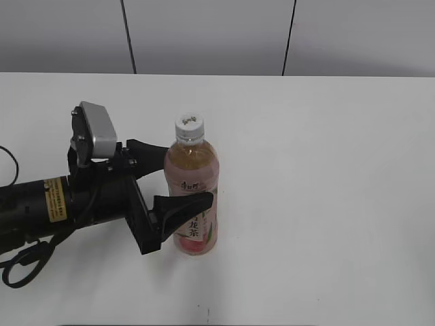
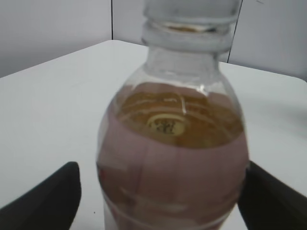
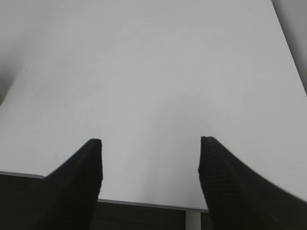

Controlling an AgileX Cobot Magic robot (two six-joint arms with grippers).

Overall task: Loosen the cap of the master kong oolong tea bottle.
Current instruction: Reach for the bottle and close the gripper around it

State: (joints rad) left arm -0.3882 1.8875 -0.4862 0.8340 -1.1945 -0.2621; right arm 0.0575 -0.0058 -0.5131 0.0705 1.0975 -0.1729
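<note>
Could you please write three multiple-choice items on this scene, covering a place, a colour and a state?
1. Where is the left gripper? A around the bottle's body; B on the cap; C away from the bottle.
2. What colour is the cap? A red; B white; C green.
3. How does the master kong oolong tea bottle stand? A on its side; B upside down; C upright.

Key: 1 A, one finger shows on each side of the label; 2 B, the cap is white; 3 C, the cap is on top.

Your exterior view slants down across the counter (image 1: 326, 170), your left wrist view sits tight behind the same bottle (image 1: 193, 197), while your right wrist view faces bare counter.
</note>
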